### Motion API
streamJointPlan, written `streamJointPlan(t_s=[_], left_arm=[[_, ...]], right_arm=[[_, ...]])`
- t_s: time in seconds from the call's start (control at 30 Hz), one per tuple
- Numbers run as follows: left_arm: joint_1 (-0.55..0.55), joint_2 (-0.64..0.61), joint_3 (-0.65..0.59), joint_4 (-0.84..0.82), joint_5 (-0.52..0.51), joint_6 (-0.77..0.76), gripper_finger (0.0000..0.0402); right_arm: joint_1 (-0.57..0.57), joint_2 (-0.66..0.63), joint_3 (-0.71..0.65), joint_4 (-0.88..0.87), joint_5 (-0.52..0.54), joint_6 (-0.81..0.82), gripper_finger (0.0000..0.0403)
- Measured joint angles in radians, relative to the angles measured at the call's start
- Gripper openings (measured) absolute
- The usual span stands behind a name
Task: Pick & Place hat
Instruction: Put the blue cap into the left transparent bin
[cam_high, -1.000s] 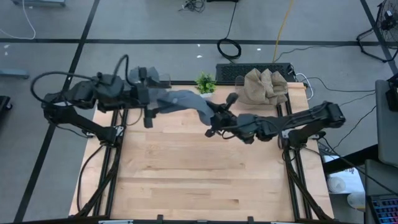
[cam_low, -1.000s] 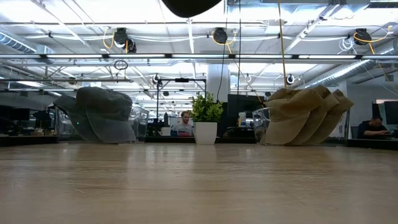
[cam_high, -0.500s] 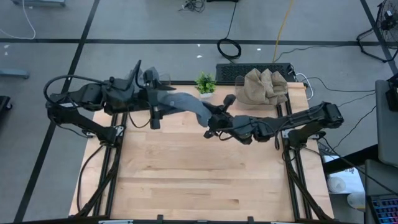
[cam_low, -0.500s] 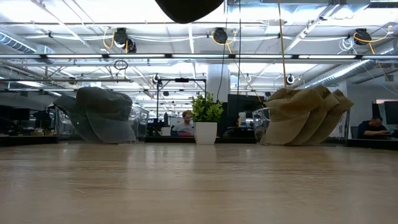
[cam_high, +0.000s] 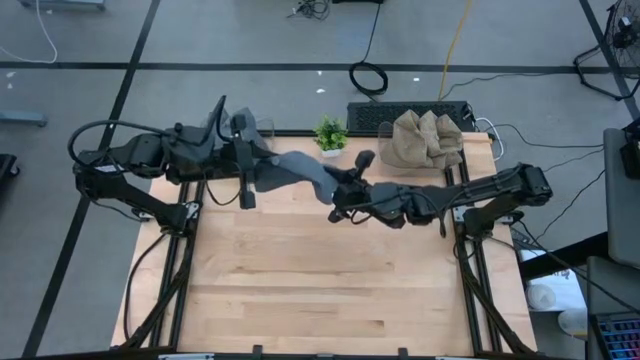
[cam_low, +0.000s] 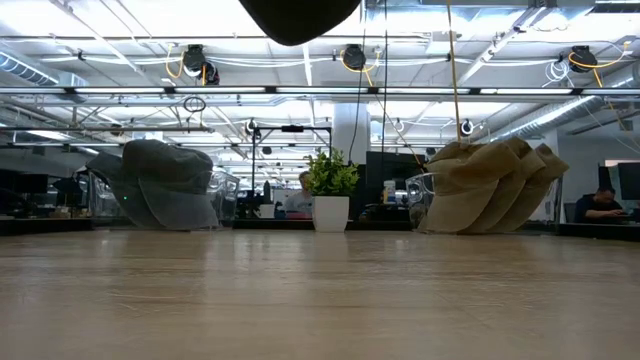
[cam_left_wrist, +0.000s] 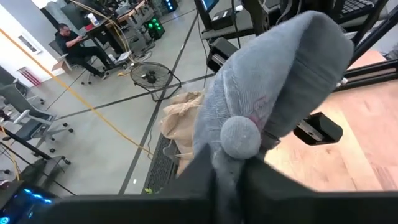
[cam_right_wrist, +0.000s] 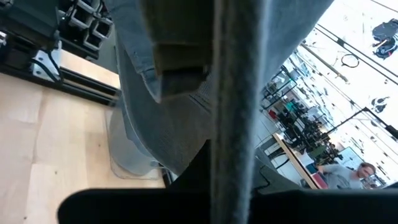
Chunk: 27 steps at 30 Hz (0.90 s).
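One grey hat (cam_high: 295, 168) stretched in the air beside the potted plant (cam_high: 330, 133) | two grippers clenched on it: left gripper (cam_high: 252, 170), right gripper (cam_high: 345, 193) | one tan hat pile (cam_high: 425, 139) right of plant | one tabletop (cam_high: 320, 280).

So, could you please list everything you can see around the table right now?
Grey hat: one, held in the air between both grippers, above the table's far edge.
Grey hats: a stack, far left corner.
Tan hats: a stack, far right corner.
Plant: one, green in a white pot, far edge, middle.
Table: one, light wood.
Left gripper: shut on the grey hat.
Right gripper: shut on the grey hat.
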Motion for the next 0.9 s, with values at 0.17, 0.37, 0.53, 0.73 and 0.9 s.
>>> streamJointPlan(t_s=[0.17,0.37,0.53,0.73,0.9], left_arm=[[0.0,0.0,0.0,-0.006,0.0,0.027,0.0011],[0.0,-0.01,0.0,-0.02,-0.007,0.244,0.0005],[0.021,-0.042,0.0,-0.019,-0.077,0.404,0.0003],[0.074,-0.087,0.0,-0.032,-0.145,0.525,0.0002],[0.153,-0.107,0.0,-0.067,-0.161,0.621,0.0001]], right_arm=[[0.0,0.0,0.0,-0.001,0.0,0.0,0.0014],[0.003,0.0,0.0,-0.003,0.002,-0.051,0.0062],[0.034,0.0,0.0,-0.031,0.101,-0.053,0.0104],[0.082,-0.004,0.0,-0.032,0.297,-0.056,0.0133],[0.101,-0.006,0.0,-0.031,0.37,-0.064,0.0134]])
